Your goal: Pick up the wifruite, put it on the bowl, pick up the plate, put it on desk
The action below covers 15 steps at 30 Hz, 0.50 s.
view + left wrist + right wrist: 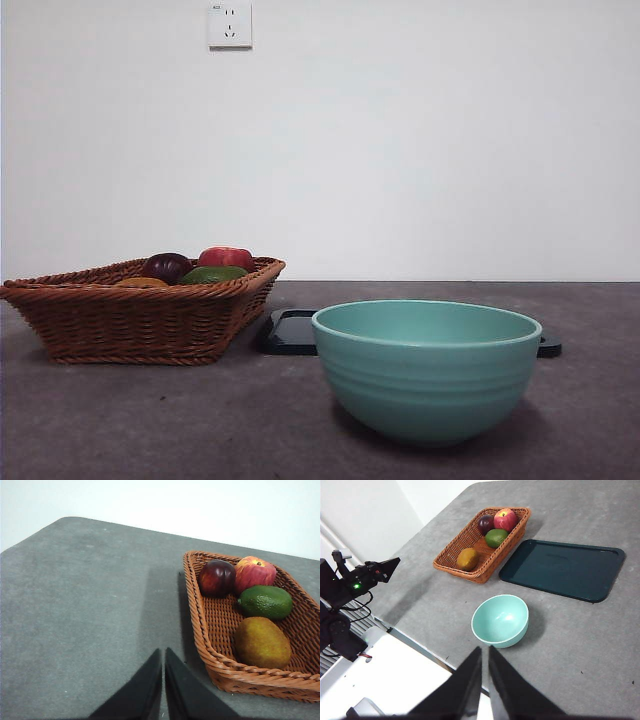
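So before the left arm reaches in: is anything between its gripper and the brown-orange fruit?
Only the basket's near wicker rim; the wifruite lies uncovered behind it, clear of the green fruit. Left gripper is shut.

The left gripper (163, 655) rose from the bottom edge near the centre of the frame, its two black jaws pressed together over bare grey desk (85, 610). A brown wicker basket (200, 625) filled the right side of the frame. Inside it, the wifruite (262, 642) lay at lower right, a green avocado (266, 601) just above it, and a dark purple fruit (216, 577) and a red fruit (255, 573) sat side by side, touching, at the upper end.
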### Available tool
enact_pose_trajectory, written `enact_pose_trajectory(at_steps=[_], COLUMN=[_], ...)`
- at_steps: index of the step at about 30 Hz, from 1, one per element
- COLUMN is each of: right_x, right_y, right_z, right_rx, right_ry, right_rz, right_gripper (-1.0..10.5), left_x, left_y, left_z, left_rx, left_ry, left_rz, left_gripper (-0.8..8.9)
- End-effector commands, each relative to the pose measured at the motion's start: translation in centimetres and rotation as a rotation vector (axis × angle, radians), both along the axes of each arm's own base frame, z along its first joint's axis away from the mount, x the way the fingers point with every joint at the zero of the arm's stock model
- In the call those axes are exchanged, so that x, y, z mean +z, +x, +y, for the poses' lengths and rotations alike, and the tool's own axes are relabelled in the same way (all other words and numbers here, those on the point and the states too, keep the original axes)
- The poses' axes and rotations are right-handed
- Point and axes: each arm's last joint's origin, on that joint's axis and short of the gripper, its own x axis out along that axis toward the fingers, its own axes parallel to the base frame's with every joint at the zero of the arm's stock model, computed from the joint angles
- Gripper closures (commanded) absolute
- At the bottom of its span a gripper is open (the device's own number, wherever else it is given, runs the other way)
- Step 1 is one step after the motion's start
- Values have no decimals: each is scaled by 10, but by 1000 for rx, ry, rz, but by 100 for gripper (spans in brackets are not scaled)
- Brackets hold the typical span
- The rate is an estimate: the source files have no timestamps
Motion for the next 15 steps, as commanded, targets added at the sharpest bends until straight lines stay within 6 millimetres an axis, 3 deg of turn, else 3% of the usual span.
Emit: enact_pose_trajectory(at_steps=[1,8,11,15], right_x=[-3,-5,-4,-2], right_y=[-4,-4,-2,25], right_z=[-4,-1,2,18], right_rx=[11,-14,-99,-301], right_ry=[-39,-60,-153,-208], right_rz=[36,29,-75,-305], right_gripper=[929,929,929,929], left_x=[-7,-7,-7,-7], left_y=[1,1,1,1], left_z=[0,0,0,0], left_rx=[3,3,3,3], left_ry=[2,2,2,2], left_rz=[24,24,24,24], left_gripper=[805,805,805,805])
